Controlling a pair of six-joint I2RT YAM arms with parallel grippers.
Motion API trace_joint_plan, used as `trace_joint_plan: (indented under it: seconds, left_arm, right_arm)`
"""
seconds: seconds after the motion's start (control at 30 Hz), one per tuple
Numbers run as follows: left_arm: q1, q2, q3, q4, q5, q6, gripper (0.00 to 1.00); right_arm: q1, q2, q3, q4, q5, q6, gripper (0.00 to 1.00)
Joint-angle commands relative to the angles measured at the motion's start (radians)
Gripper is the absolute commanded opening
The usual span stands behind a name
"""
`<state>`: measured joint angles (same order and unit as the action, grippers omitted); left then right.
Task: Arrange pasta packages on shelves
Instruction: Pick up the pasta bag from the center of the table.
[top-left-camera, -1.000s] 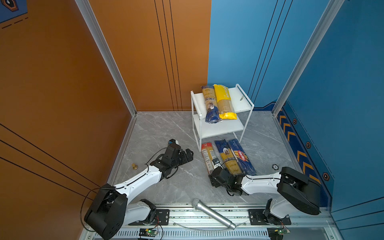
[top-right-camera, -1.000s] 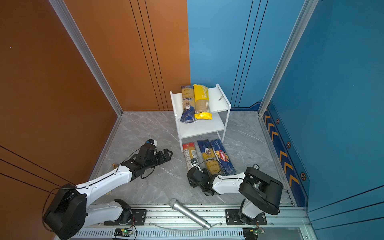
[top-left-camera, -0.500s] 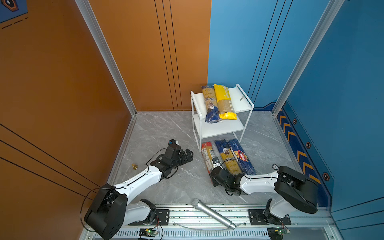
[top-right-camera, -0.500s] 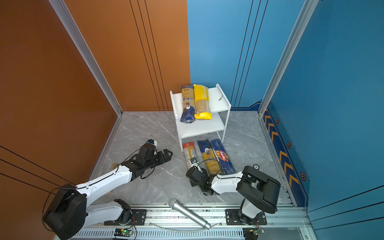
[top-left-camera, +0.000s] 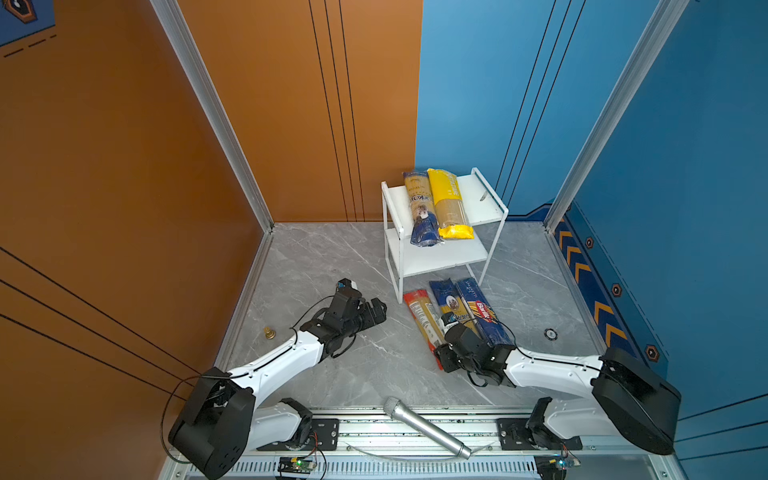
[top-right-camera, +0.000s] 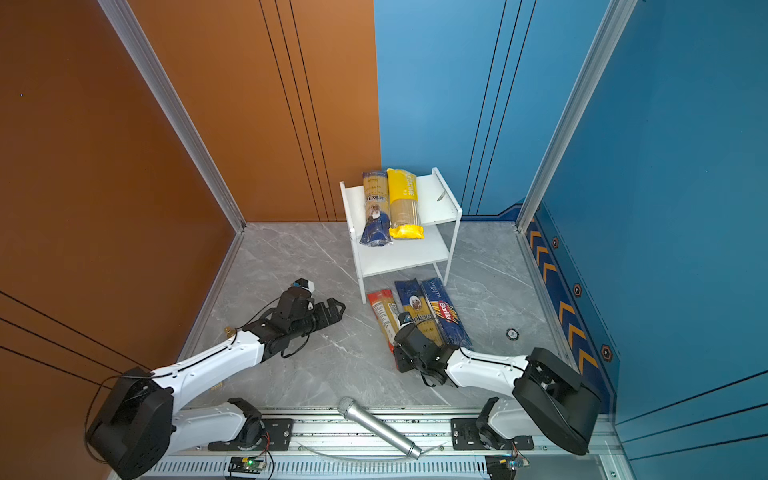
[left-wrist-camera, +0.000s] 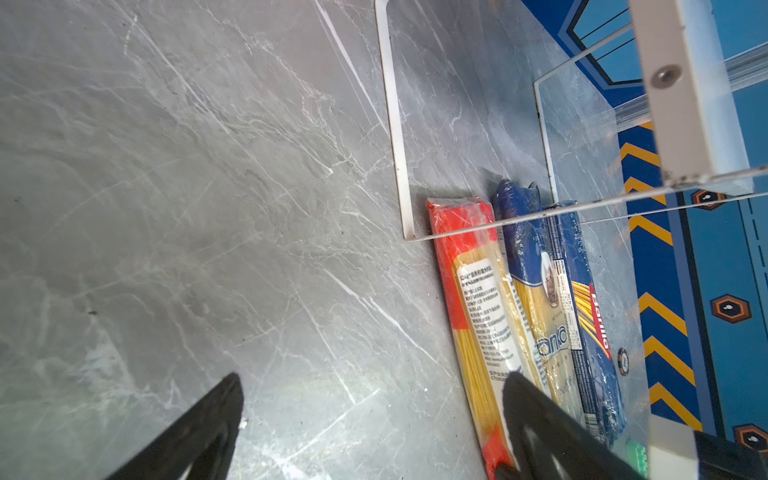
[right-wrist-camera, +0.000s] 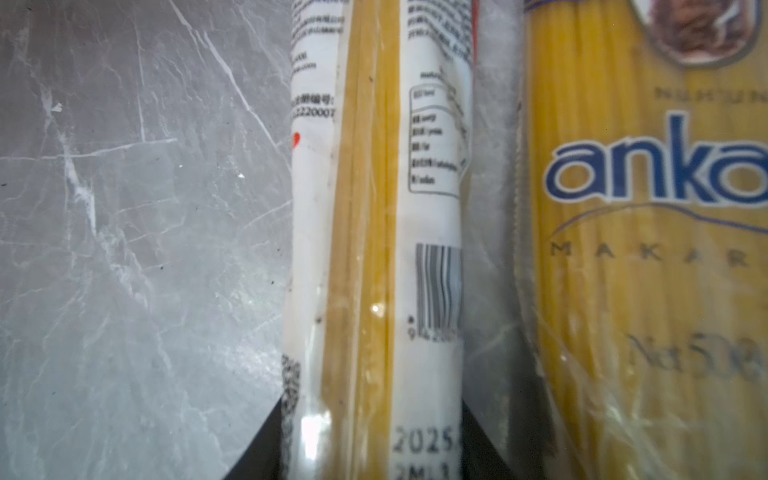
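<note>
Change: right tool (right-wrist-camera: 372, 415) narrowed onto red package (right-wrist-camera: 365, 208), now gripped.
Right arm (top-left-camera: 552, 368): stretched low.
Left tool (left-wrist-camera: 372, 380): wide open, empty.

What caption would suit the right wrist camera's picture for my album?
Right gripper straddling the red spaghetti bag on the marble floor, an ankara bag alongside.

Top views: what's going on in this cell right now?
The right arm is handling a spaghetti bag in front of a white rack. A blue-and-yellow bag and a yellow bag lie on its top shelf. Three lie side by side on the floor in front: a red bag, a second blue-and-yellow bag and a dark blue bag. The right claw is down on the red bag, a finger against each side; a firm grip can't be confirmed. The left claw is open, empty, off to the side.
</note>
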<state>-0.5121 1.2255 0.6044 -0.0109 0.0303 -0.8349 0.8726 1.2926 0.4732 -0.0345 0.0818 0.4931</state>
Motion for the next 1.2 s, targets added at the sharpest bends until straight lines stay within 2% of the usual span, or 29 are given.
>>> trace_joint_plan:
  seconds: [0.0, 0.27, 0.73, 1.17]
  left_arm:
    - [-0.006, 0.01, 0.016, -0.007, -0.013, 0.017, 0.98]
    - [-0.006, 0.024, 0.013, 0.013, -0.006, 0.021, 0.98]
    - [0.0, 0.014, -0.011, 0.028, -0.003, 0.023, 0.98]
    - [0.007, 0.017, -0.018, 0.032, 0.0, 0.025, 0.98]
  right_arm:
    - [-0.027, -0.087, 0.004, -0.145, -0.095, -0.041, 0.0]
    - [-0.078, -0.193, 0.076, -0.322, -0.118, -0.088, 0.0]
    - [-0.107, -0.154, 0.065, -0.266, -0.159, -0.086, 0.0]
    - [-0.147, -0.293, 0.093, -0.306, -0.159, -0.138, 0.0]
